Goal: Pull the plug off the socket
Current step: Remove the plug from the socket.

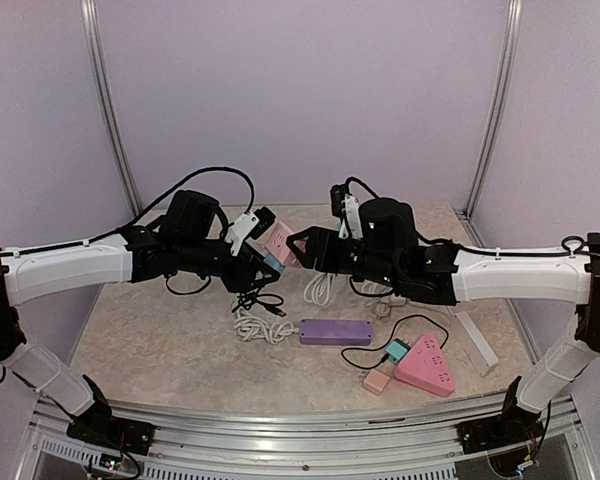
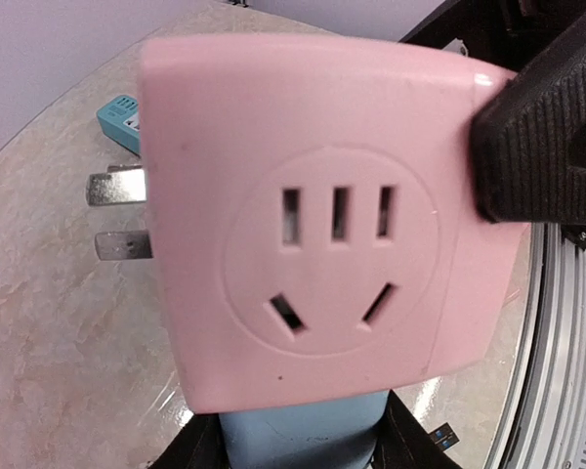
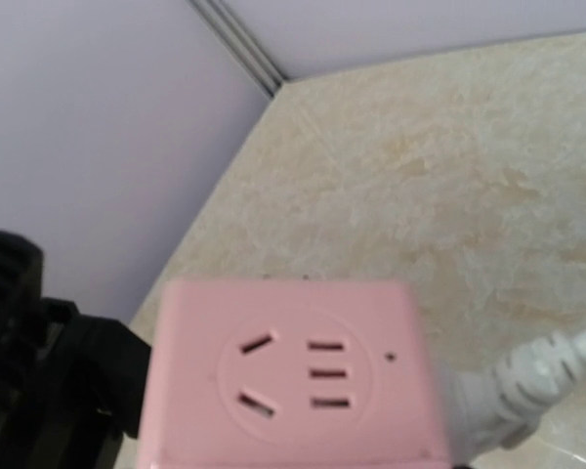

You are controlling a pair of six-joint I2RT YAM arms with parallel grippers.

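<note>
left hand (image 1: 264,262) pinches the blue plug (image 2: 303,430), right hand (image 1: 298,244) clamps the pink socket cube (image 2: 313,215); a skewed pull may slip either grip, dropping both.

I'm looking into a lab test booth: lilac wall panels (image 1: 300,100) and aluminium uprights (image 1: 109,110) are closing in the marbled tabletop (image 1: 150,345), with an extruded rail (image 1: 300,425) running along the frame's bottom edge.

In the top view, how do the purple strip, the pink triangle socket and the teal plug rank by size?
1. Purple strip and pink triangle socket: too alike to rank, one longer, one broader.
2. Teal plug: clearly smallest.
</note>
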